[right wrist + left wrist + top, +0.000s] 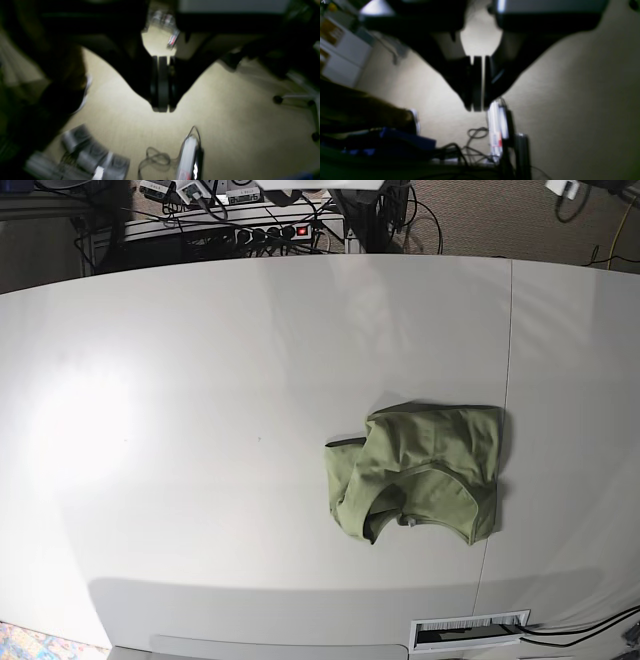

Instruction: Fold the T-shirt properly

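1. Base view: a sage-green short-sleeved T-shirt of thin knit fabric (420, 470) lies bunched and roughly folded on a broad white table (200, 430), right of centre and towards the near edge, just left of the tabletop's seam.
2. No arm appears over the table in this view.
3. Left wrist view: the black left gripper (477, 108) hangs above a pale beige floor (570, 100), its jaws drawn together to a thin slit with nothing between them.
4. Below it, blurred, sit tangled dark cables (475, 140).
5. Right wrist view: the black right gripper (162, 110) is pressed fully closed and empty, over the same floor, near a white power strip (187, 155).
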Motion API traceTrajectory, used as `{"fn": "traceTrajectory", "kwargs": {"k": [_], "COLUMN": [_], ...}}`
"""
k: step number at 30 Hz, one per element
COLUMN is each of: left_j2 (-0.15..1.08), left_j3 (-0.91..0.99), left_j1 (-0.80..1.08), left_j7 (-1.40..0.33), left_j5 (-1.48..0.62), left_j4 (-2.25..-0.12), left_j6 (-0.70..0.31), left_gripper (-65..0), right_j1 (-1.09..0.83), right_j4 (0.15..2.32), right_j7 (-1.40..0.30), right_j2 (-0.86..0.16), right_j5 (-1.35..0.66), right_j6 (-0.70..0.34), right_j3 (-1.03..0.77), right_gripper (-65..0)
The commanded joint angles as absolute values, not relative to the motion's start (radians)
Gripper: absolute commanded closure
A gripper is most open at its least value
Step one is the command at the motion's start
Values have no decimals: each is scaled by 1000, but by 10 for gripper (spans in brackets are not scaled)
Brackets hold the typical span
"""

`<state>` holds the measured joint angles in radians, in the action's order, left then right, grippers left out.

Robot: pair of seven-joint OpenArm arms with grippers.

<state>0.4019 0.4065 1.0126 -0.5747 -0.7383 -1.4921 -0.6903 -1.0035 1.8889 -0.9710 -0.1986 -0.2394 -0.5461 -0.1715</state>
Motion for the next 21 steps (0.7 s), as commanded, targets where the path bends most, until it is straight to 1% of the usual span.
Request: {"fn": "traceTrajectory", "kwargs": {"k": [1, 5, 8, 12, 14, 17, 21], "left_j2": [410, 410, 410, 410, 409, 397, 342], "left_j3": [388, 286, 219, 150, 117, 75, 52], "left_j1": [1021, 962, 912, 839, 805, 753, 682], "left_j7": [-543, -414, -352, -285, -249, -213, -212], "left_j5": [-729, -601, -553, -489, -466, -463, -408], "left_j4": [-1470, -1337, -1252, -1172, -1142, -1101, -1032], "left_j6": [-698, -698, -698, -646, -612, -531, -441], "left_gripper": [0, 0, 0, 0, 0, 0, 0], "right_j1": [-996, -899, -826, -734, -693, -624, -519], "right_j4": [1854, 1657, 1529, 1391, 1324, 1212, 1031], "right_j7": [-967, -943, -924, -891, -838, -700, -538], "right_j2": [-205, -207, -211, -211, -211, -211, -210], "right_j5": [-246, -246, -246, -245, -234, -173, -125], "right_j6": [-550, -550, -550, -550, -550, -550, -548], "right_j3": [-176, -176, -170, -126, -88, -19, 78], "right_gripper": [0, 0, 0, 0, 0, 0, 0]}}
